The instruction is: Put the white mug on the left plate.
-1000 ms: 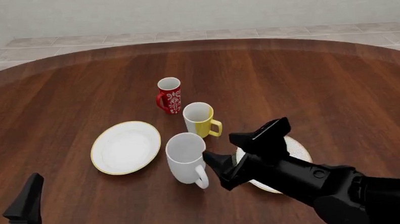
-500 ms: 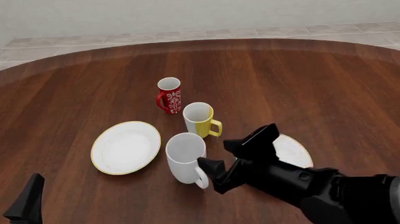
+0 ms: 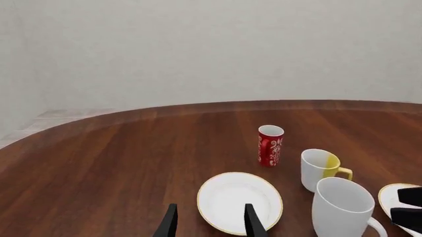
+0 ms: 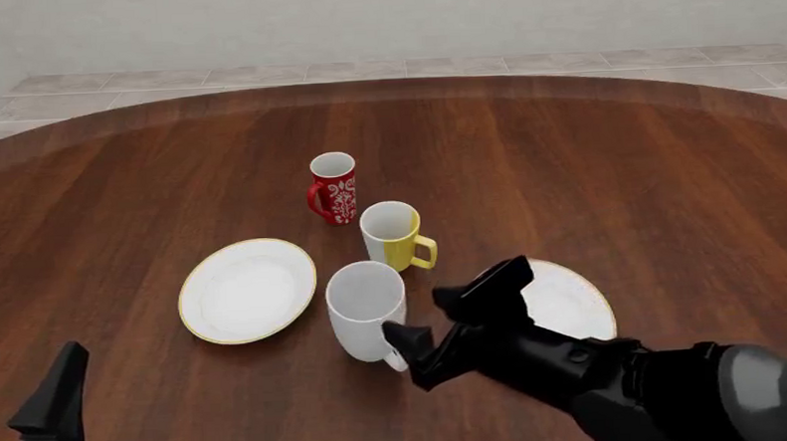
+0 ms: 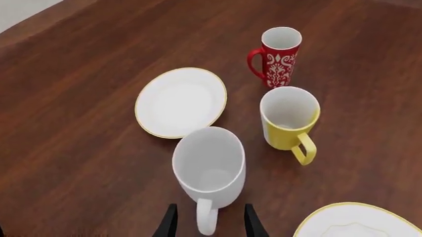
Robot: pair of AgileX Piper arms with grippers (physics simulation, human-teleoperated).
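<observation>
The white mug [image 4: 366,309] stands upright on the table, its handle toward the near side. It also shows in the right wrist view [image 5: 209,168] and in the left wrist view [image 3: 343,207]. The left plate [image 4: 248,290] lies just left of it, empty, and shows in the wrist views too [image 5: 181,101] [image 3: 239,201]. My right gripper [image 4: 422,316] is open, right beside the mug. In the right wrist view the mug's handle [image 5: 205,219] sits between its fingers. My left gripper [image 4: 22,381] is open and empty at the near left, apart from everything.
A mug with a yellow handle [image 4: 394,235] stands just behind the white mug. A red patterned mug [image 4: 332,186] is farther back. The right plate [image 4: 570,297] lies to the right, partly under my right arm. The table is round dark wood.
My right gripper has moved left and lower, closing in on the white mug's handle and uncovering more of the right plate. The mugs, plates and left arm have not moved.
</observation>
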